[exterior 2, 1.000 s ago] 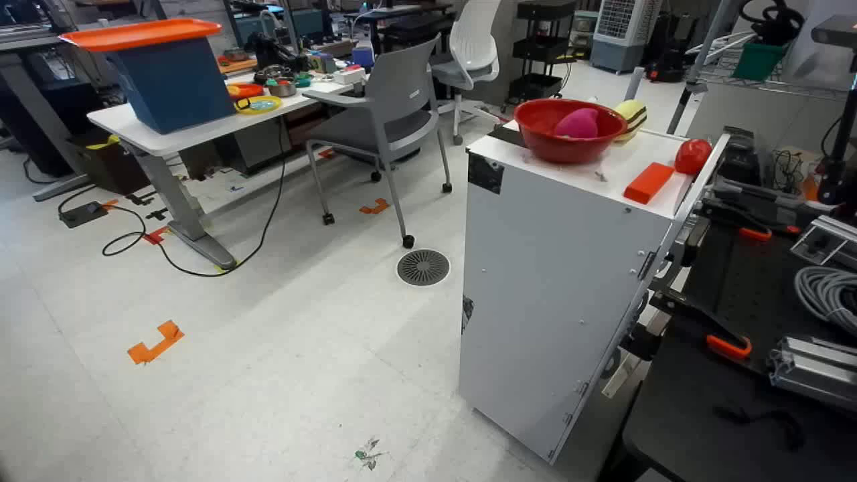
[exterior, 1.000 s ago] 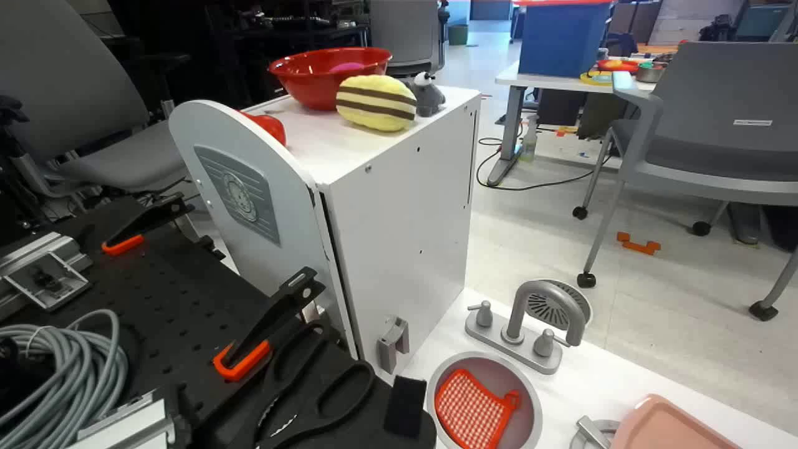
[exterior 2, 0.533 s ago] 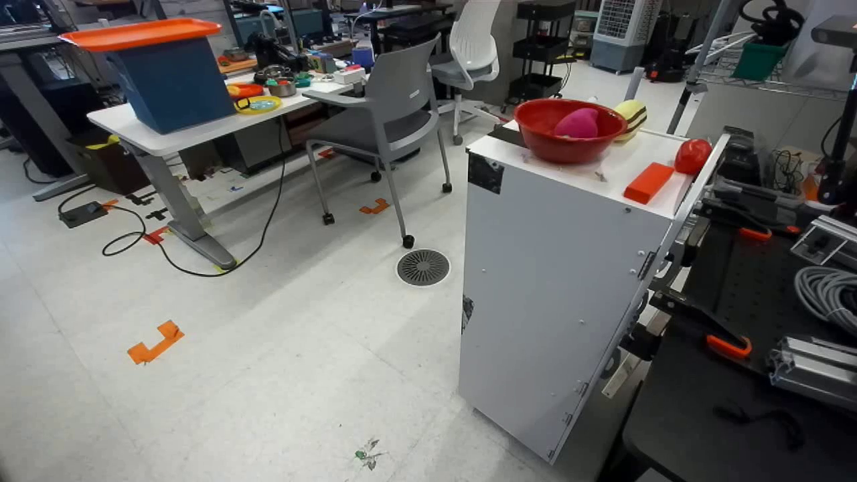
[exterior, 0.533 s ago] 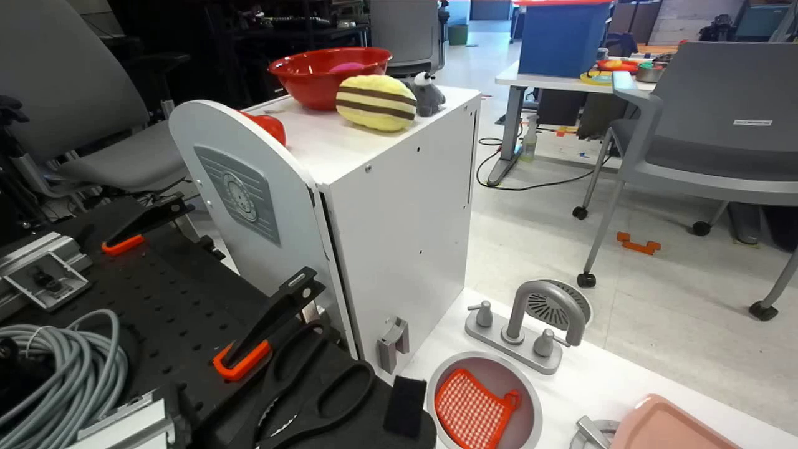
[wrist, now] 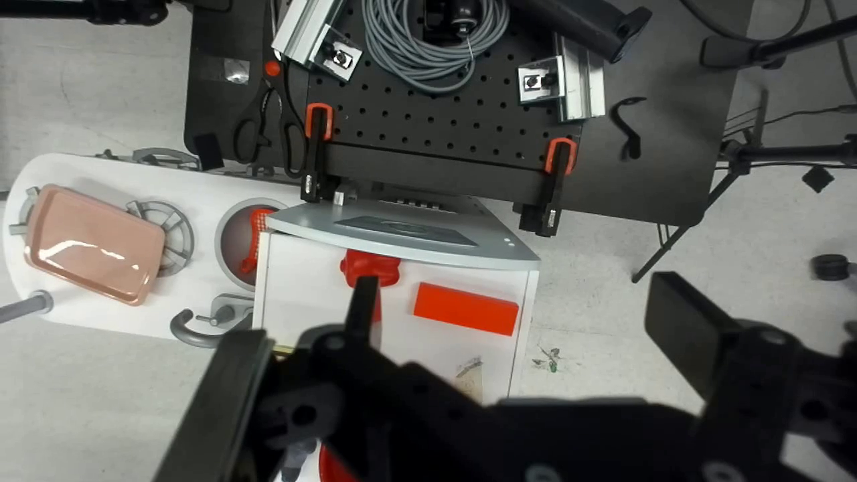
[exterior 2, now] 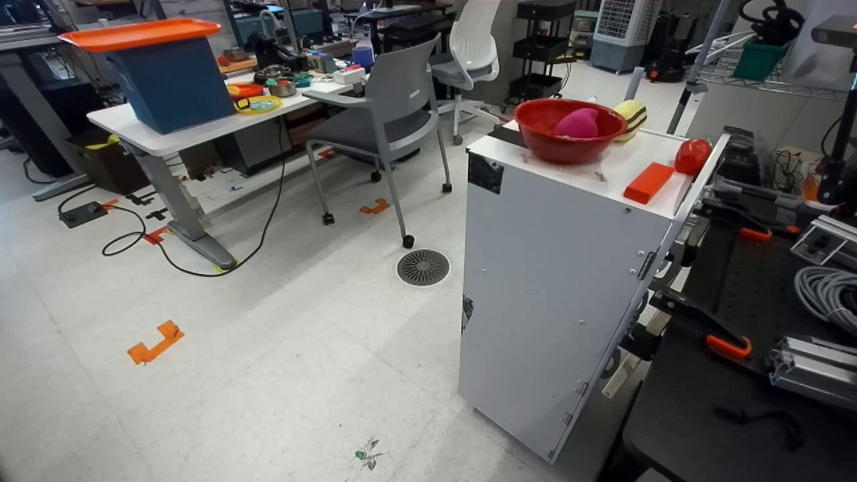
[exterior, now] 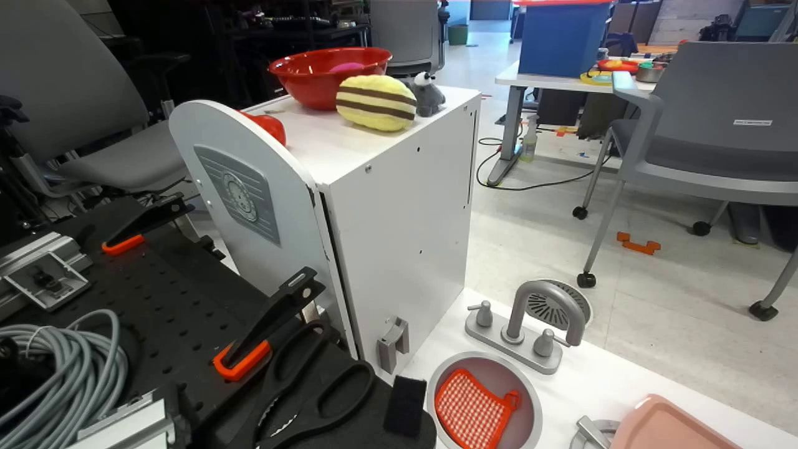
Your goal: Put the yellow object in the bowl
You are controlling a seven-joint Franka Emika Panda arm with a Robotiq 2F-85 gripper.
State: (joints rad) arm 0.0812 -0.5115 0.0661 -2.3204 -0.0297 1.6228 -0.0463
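The yellow object (exterior: 376, 103), a rounded lump with dark stripes, rests on top of the white cabinet beside the red bowl (exterior: 305, 81) in both exterior views (exterior 2: 633, 117) (exterior 2: 562, 148). It stands outside the bowl; a pink thing (exterior 2: 577, 124) lies inside the bowl. In the wrist view only a sliver of the yellow object (wrist: 282, 349) and part of the bowl's red (wrist: 333, 467) show behind the gripper. My gripper (wrist: 519, 301) is open and empty, seen from above over the cabinet top and the floor beside it. It is out of view in both exterior views.
On the cabinet (exterior: 399, 206) also lie a red block (wrist: 466, 308), a red pepper-like toy (wrist: 371, 268) and a grey toy (exterior: 427, 96). The cabinet's raised panel (wrist: 402, 231) borders the black table (wrist: 428, 167). A sink (wrist: 231, 248) and tap stand beside the cabinet.
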